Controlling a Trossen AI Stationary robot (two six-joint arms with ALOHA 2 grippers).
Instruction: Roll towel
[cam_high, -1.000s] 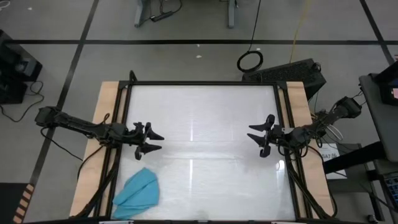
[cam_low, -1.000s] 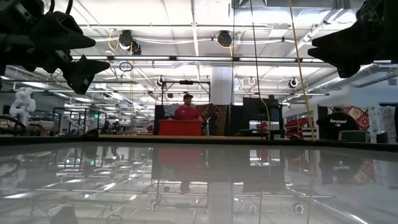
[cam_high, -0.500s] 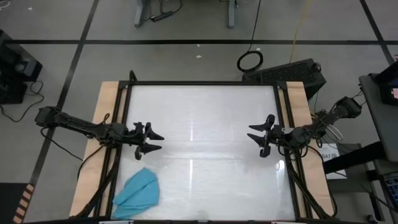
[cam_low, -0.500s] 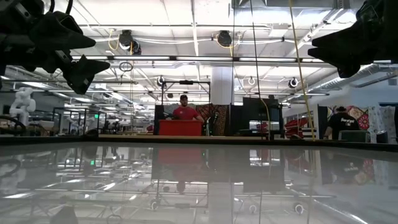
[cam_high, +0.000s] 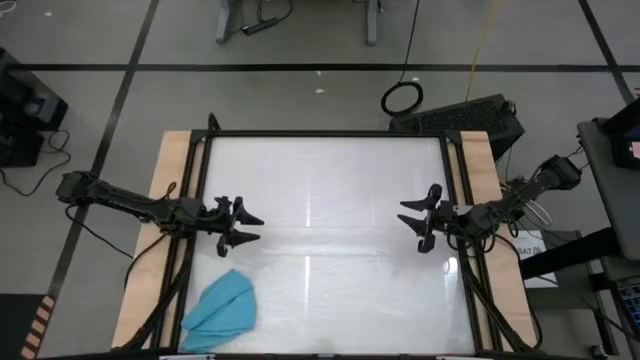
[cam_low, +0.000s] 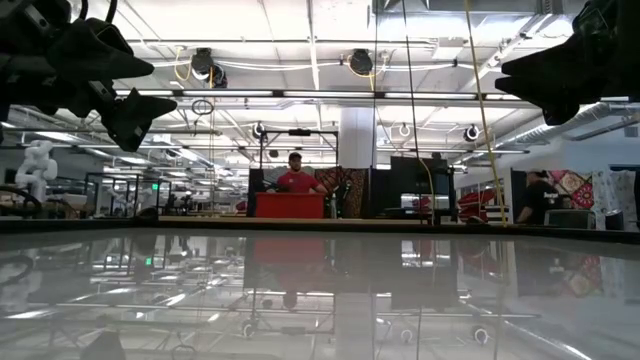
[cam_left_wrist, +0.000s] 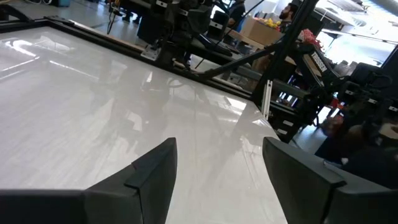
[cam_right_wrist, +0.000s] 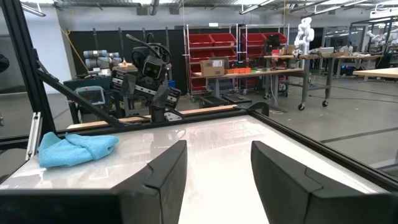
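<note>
Rolling not begun: towel lies loose and crumpled, untouched.

The towel (cam_high: 222, 305) sits bunched near the table (cam_high: 330, 180) corner, just beside and nearer the front edge than the left gripper (cam_high: 243, 227), whose fingers are spread and empty above the surface. The right gripper (cam_high: 418, 225), also spread, hovers well apart across the table. Flattening, grasping and rolling all remain.

Turquoise on white, framed in black

The towel (cam_high: 221, 308) is plain turquoise-blue, unpatterned; the bench (cam_high: 330, 180) top is glossy white with a black frame and pale wood side strips. Both the left end effector (cam_high: 247, 228) and right end effector (cam_high: 412, 222) are black. Far beyond them, a person (cam_low: 296, 178) wears red behind a red bin (cam_low: 289, 205).
</note>
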